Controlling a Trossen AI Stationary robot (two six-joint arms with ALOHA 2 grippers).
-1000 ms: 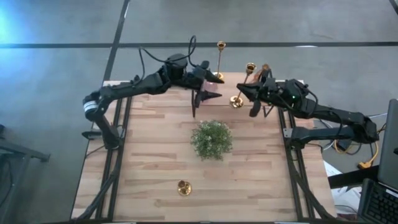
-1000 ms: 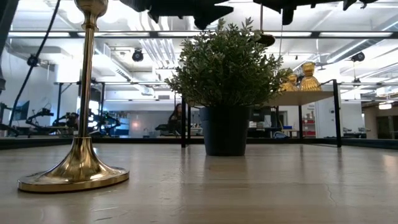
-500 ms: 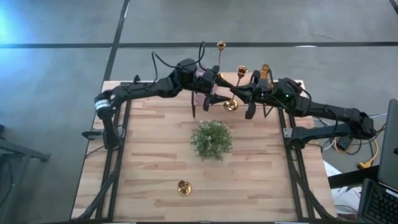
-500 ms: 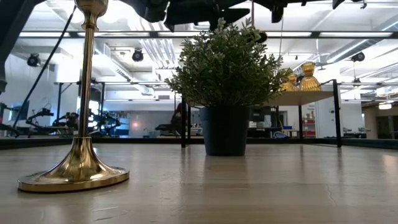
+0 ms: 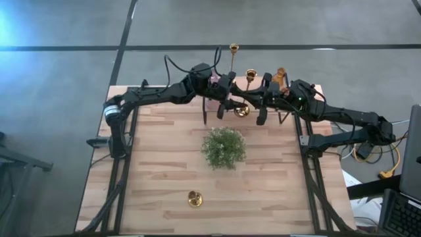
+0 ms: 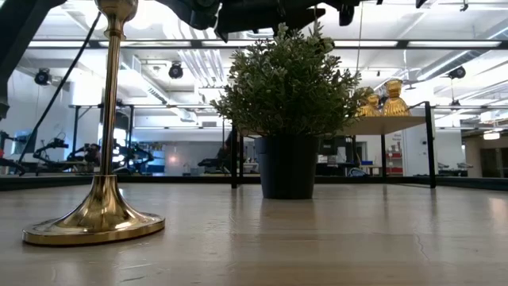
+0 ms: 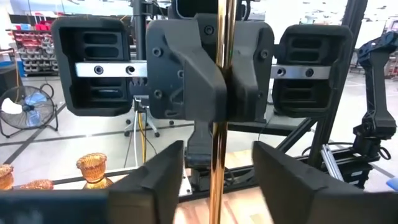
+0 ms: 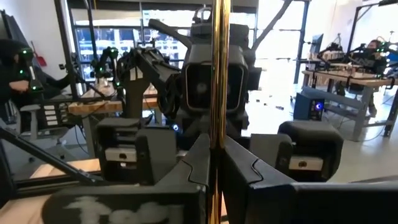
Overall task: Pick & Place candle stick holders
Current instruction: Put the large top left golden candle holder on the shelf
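Observation:
A brass candle stick holder [image 5: 245, 99] hangs upright above the table's far middle, its round base [image 5: 242, 111] clear of the wood. My right gripper [image 5: 250, 100] is shut on its thin stem. My left gripper [image 7: 217, 163] faces it from the left, open. Its two fingers stand on either side of the stem [image 7: 216, 186] without touching it. A second brass holder [image 5: 194, 197] stands on its base near the front edge. A third, tall one [image 5: 233, 56] stands at the far edge. My right gripper pinches the brass holder's thin stem [image 8: 217, 134] between its two fingers. The fingers come level from the table's right and lie across the stem. The holder stands upright in the hold, lifted clear of the table.
A bushy green plant [image 5: 223, 147] in a dark pot [image 6: 287, 167] stands mid-table, just in front of both grippers. An amber glass holder [image 5: 281, 74] shows behind the right arm, and more amber ones [image 7: 92, 168] stand on the raised shelf at the table's far side. The wood left and right of the plant is bare.
My right gripper has carried the brass holder toward the table's left, upright and clear of the wood. My left gripper has moved right toward it, so that its fingers now stand around the stem.

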